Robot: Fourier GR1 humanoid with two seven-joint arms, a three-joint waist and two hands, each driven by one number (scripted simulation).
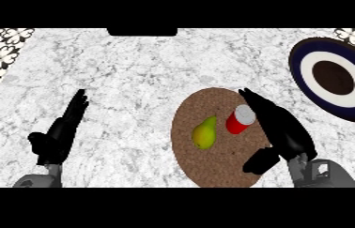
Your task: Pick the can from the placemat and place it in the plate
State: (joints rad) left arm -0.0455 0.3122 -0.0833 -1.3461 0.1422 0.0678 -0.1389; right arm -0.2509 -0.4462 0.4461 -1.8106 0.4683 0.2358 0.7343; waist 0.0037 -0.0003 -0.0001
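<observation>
Bright, even light; no glare, shadows barely visible.

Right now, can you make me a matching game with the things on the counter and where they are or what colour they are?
Things:
1. can
2. pear
3. plate
4. left robot hand

Clues:
A. yellow-green, lying on the round brown placemat
B. dark blue and white rings, at the right edge
C. red with a pale top, next to the right robot hand
D. open, resting on the left, away from everything

Pairs: 1-C, 2-A, 3-B, 4-D
</observation>
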